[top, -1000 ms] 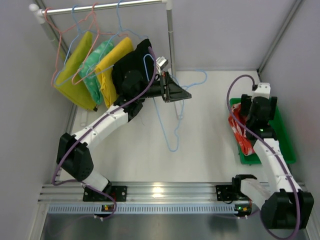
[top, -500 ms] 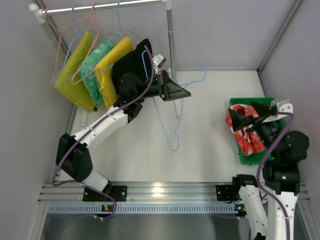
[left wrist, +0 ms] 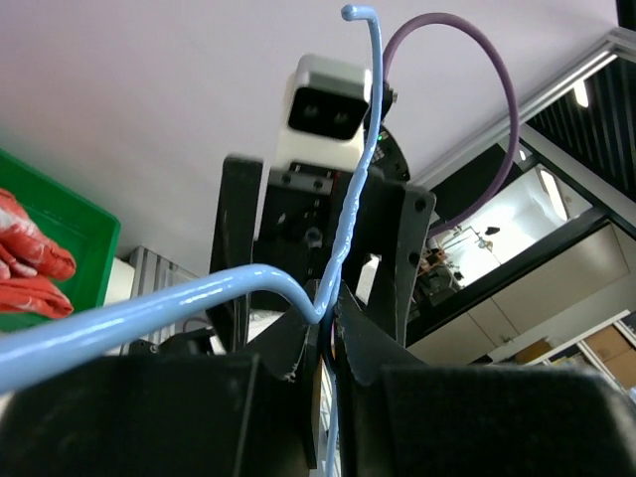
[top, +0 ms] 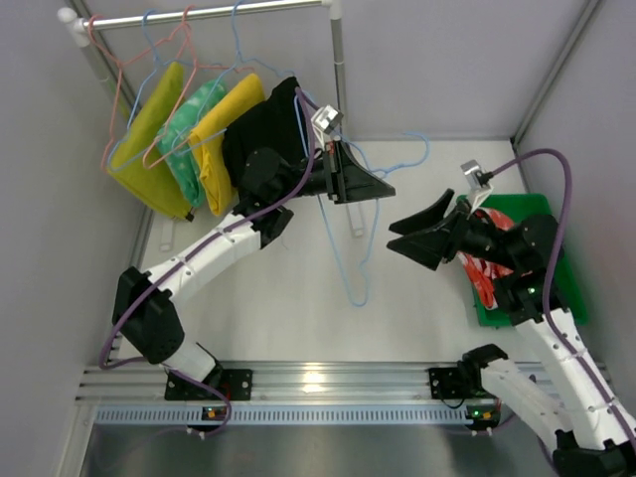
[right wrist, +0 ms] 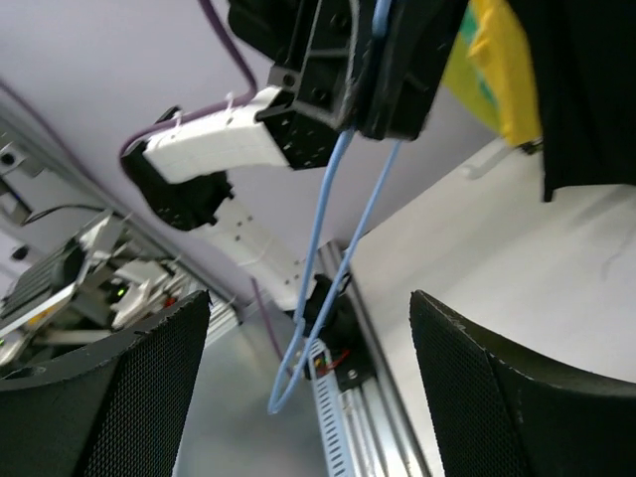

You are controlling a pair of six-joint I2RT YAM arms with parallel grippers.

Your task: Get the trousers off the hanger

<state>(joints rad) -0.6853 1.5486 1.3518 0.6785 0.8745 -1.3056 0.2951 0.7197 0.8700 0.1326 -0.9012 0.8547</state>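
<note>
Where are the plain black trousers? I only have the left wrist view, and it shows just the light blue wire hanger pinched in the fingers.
Observer: The plain black trousers hang right beside the left gripper, against a yellow folded pair.
Operator: Is the wire below the grip bare?
Observer: Yes, the light blue wire hanger dangles bare below the grip.
Operator: And the right gripper?
Observer: The right gripper is open, short of that dangling loop and not touching it.
</note>
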